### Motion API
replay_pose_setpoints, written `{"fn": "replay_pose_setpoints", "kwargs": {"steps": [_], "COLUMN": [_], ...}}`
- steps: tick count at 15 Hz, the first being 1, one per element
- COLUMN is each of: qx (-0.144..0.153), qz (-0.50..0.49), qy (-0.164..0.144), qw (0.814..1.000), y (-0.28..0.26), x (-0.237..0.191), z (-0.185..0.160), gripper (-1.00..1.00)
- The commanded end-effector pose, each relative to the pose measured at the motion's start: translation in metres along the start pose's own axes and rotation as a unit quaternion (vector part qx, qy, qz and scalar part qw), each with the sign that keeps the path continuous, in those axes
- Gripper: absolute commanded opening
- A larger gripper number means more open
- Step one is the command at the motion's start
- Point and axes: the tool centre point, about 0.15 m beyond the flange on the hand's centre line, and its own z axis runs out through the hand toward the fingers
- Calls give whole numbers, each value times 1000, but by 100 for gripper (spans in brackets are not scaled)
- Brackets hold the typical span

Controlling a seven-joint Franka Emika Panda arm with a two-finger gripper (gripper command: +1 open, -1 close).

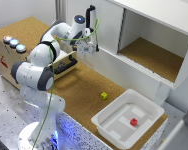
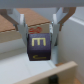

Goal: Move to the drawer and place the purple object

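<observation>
Purple object [image 2: 40, 46] in hand [image 2: 40, 37], drawer [image 1: 64, 63] half-hidden.

A yellow letter "M" stands on the upper face of the purple block [image 2: 40, 44] seen in the wrist view. A smaller yellow mark on the block's lower face is too blurred to read. In the exterior view, a small red mark on the side of the button box [image 1: 4, 61] cannot be read.

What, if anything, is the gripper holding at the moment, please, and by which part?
The gripper holds a purple block, with its jaws pressed against the block's two opposite side faces near the upper end.
</observation>
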Motion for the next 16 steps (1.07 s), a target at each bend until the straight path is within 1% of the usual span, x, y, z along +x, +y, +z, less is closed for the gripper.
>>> {"fn": "replay_pose_setpoints", "kwargs": {"steps": [1, 2, 5, 6, 9, 10, 11, 12, 13, 14, 16], "qx": [84, 94, 104, 114, 123, 118, 117, 114, 98, 94, 82], "qz": [-99, -105, -114, -110, -122, -134, -139, -147, -152, -158, -182], "qy": [-94, -106, -124, -122, -136, -155, -163, -168, -177, -183, -191], "qw": [987, 984, 980, 980, 975, 972, 970, 968, 967, 966, 961], "y": [-27, -31, -35, -33, -30, -31, -30, -29, -26, -24, -25], "x": [41, 43, 42, 39, 32, 30, 27, 26, 26, 27, 28], "z": [56, 68, 92, 103, 127, 138, 145, 151, 160, 167, 170], "gripper": [-100, -100, -100, -100, -100, -100, -100, -100, -100, -100, -100]}}
